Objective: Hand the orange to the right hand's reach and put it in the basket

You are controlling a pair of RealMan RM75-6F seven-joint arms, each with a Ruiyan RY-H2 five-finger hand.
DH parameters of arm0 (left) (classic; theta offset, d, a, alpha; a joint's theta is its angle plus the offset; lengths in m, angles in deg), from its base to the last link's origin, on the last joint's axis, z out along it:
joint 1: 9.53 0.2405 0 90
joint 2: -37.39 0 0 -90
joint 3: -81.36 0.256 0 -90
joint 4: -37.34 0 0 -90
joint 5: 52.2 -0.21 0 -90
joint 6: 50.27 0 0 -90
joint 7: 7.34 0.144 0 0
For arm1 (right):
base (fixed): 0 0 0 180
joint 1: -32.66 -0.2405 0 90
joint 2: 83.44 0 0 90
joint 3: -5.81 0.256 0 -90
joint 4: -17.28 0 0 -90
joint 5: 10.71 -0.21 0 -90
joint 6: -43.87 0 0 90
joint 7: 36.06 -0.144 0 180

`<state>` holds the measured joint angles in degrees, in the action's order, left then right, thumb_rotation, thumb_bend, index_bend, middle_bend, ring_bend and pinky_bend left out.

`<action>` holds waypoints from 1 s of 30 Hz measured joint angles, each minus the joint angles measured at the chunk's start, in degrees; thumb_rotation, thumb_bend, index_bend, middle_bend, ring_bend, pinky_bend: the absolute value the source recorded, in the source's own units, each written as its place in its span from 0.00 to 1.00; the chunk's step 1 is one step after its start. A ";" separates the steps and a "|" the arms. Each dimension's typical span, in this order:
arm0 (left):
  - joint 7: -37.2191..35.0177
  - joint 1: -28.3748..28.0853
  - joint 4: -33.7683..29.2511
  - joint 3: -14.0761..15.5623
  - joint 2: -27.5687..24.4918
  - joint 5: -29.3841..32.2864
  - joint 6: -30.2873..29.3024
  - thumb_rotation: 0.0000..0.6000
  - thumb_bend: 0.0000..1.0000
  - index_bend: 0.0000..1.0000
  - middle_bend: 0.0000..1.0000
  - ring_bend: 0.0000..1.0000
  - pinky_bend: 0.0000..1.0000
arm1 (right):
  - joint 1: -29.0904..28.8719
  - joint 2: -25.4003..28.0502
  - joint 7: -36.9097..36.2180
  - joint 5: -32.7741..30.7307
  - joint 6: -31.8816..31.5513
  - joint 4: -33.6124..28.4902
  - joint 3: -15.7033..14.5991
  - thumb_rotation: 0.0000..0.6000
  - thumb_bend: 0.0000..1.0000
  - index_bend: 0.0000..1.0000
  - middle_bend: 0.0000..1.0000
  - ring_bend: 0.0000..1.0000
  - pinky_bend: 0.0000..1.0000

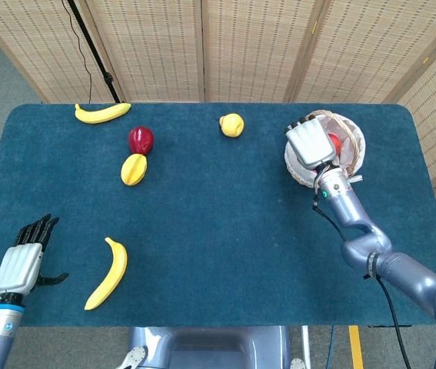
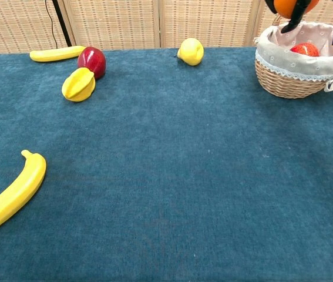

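At the near left of the desk (image 1: 202,231) the left hand (image 1: 19,265) idles, its fingers (image 1: 34,229) spread and holding nothing, well apart from the banana (image 1: 108,273) to its right. At the far right, the right hand (image 1: 311,143) hangs over the basket (image 2: 289,76), fingers (image 2: 289,20) curled around the orange (image 2: 288,6), which sits just above the rim. The risk, as I judge it: let go here and the orange may clip the rim or bounce off the red fruit (image 2: 305,49) inside, rolling back onto the desk.

Two bananas (image 1: 102,113) (image 1: 107,273), one basket (image 2: 289,79)
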<state>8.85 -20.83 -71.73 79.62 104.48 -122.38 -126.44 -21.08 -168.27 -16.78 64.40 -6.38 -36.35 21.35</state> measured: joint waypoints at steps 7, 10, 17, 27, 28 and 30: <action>-0.73 -0.18 0.09 -0.01 -0.20 0.04 0.81 1.00 0.00 0.00 0.00 0.00 0.05 | 1.35 -0.89 -4.18 2.35 -2.34 7.48 -2.22 1.00 0.18 0.63 0.52 0.54 0.61; -0.76 -0.20 0.04 0.02 -0.20 -0.10 0.87 1.00 0.00 0.00 0.00 0.00 0.05 | 2.42 -1.40 -6.05 1.72 -2.09 9.34 -2.65 1.00 0.09 0.48 0.38 0.39 0.40; -0.74 -0.17 0.03 0.05 -0.17 -0.21 0.89 1.00 0.00 0.00 0.00 0.00 0.05 | 3.39 -1.55 -6.12 0.90 -1.68 9.65 -3.15 1.00 0.00 0.30 0.20 0.22 0.18; -1.17 -0.20 0.18 -0.07 -0.31 -0.14 1.16 1.00 0.00 0.00 0.00 0.00 0.05 | 3.70 -0.51 -4.55 -0.66 -1.61 6.77 -2.39 1.00 0.00 0.32 0.22 0.21 0.18; -1.25 -0.22 0.22 -0.09 -0.33 -0.11 1.21 1.00 0.00 0.00 0.00 0.00 0.05 | 3.78 -0.30 -4.39 -0.89 -1.66 6.17 -2.25 1.00 0.00 0.33 0.22 0.21 0.18; -1.39 -0.22 0.30 -0.14 -0.36 -0.07 1.25 1.00 0.00 0.00 0.00 0.00 0.05 | 4.06 0.31 -3.93 -1.86 -1.69 4.28 -1.76 1.00 0.00 0.32 0.22 0.21 0.19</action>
<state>7.46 -21.05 -71.42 79.49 104.12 -122.46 -125.20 -17.02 -167.96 -20.71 62.54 -8.07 -32.08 19.59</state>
